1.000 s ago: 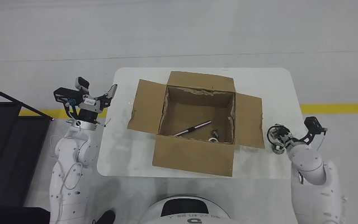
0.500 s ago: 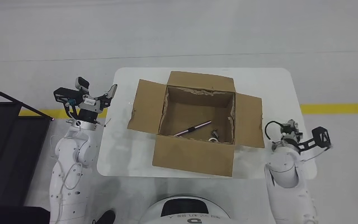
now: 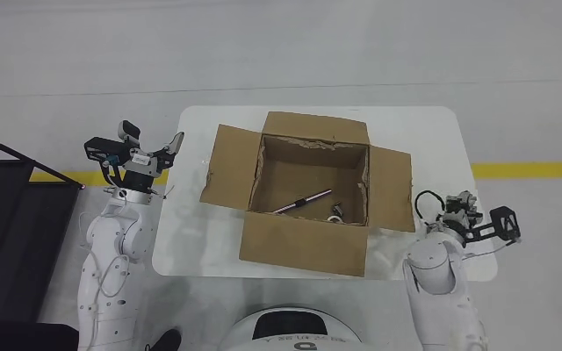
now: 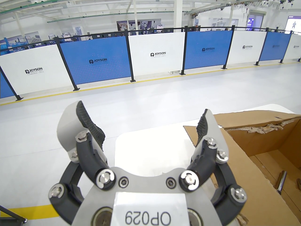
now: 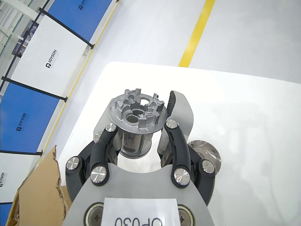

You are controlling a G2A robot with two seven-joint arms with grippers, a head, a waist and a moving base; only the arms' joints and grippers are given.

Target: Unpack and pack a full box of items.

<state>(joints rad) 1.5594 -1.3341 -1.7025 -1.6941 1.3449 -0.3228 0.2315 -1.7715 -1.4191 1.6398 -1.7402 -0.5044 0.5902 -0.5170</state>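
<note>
The right fingers [image 5: 181, 115] are clenched on a grey metal part [image 5: 138, 116] with a toothed flange, held over the table [image 5: 247, 109] just right of the box [image 3: 303, 241]. A metal disc [image 5: 208, 152] lies on the table close by. The left fingers [image 4: 90, 124] stand wide apart, grasping nothing, left of the box. Inside the box lie a metal rod [image 3: 301, 203] and a small piece [image 3: 336, 211].

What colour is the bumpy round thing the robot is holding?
The metal part is silver-grey; the right wrist view shows it best.

Printed stickers [image 4: 147, 212]: left hand [image 4: 143, 109], right hand [image 5: 141, 104]
</note>
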